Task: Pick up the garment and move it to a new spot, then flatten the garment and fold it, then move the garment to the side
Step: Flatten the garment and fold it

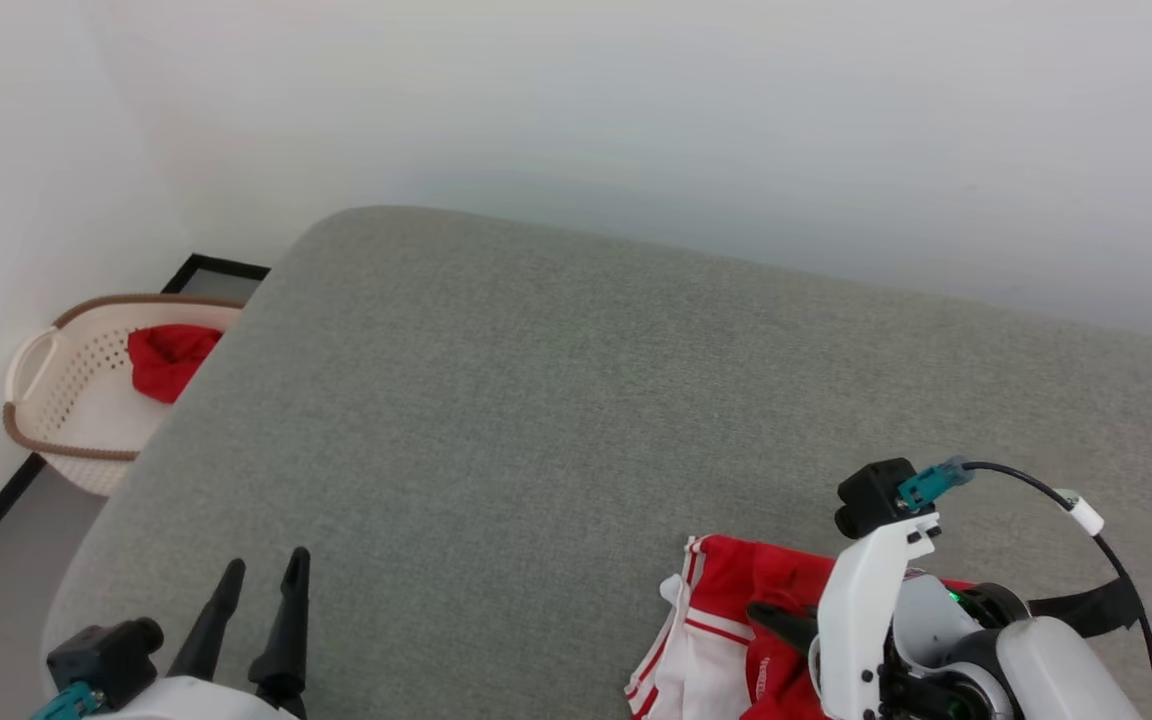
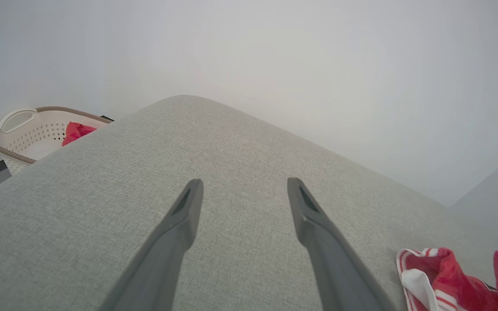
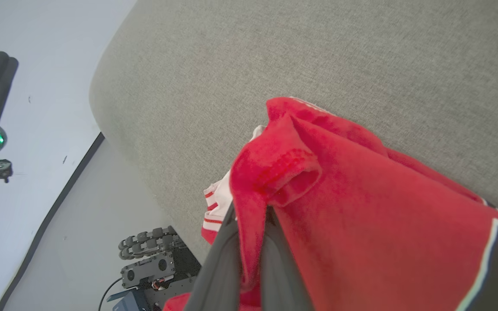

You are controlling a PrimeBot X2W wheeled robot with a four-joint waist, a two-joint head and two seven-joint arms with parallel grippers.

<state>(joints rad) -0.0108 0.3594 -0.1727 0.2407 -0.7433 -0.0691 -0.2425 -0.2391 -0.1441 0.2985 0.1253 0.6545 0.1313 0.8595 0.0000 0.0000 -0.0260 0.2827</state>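
The grey cushion (image 1: 536, 400) lay wide before me; the garment (image 1: 726, 620) sat bunched at its near right edge; my right gripper (image 3: 249, 216) was clenched on a thin red fold; my left gripper (image 2: 244, 183) stood spread, empty. I judged this small fold could slip out in lifting; the black-and-white print was cut off, unreadable.

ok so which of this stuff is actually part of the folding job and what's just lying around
In the job:
garment, red jersey with white sleeves, bunched at the near right
right pincer, shut on the garment
left pincer, open, empty
grey cushion, the work surface

Just lying about:
cream basket, beside the cushion at far left
small red cloth inside it
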